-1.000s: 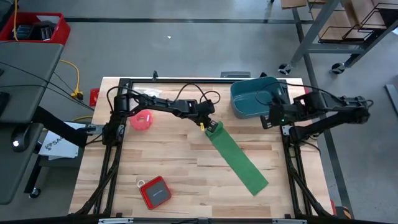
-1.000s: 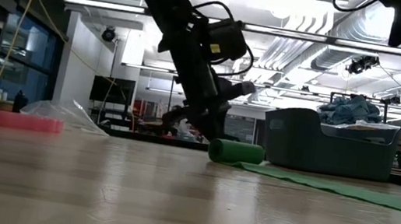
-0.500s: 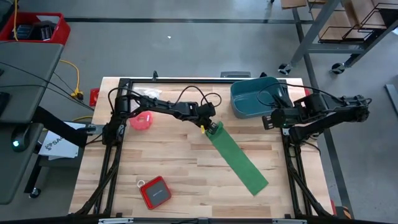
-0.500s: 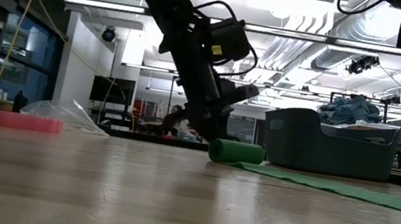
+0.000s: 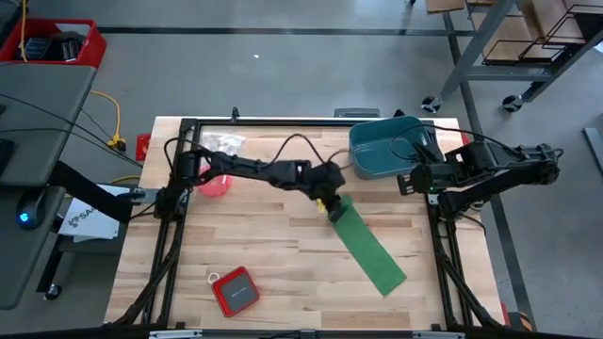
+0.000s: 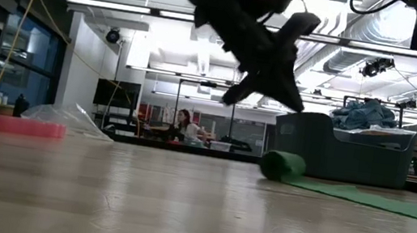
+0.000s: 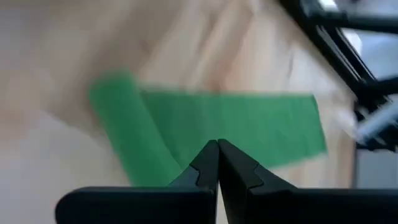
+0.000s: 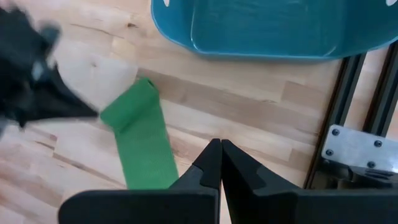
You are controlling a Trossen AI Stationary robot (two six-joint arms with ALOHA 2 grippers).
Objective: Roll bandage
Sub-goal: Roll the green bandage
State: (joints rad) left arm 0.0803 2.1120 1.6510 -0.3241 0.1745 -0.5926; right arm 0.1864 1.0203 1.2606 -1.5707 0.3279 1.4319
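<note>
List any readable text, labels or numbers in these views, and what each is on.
"SA": start of black lettering on the white sheet lying off the table's left edge; the rest is hidden.
Red device on the table: no legible marking.
Yellow tag on the left gripper: too small to read.
Nothing else legible.

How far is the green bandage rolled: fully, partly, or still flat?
Partly rolled. The bandage has a short roll at the end near the left hand; the rest lies flat on the table.
</note>
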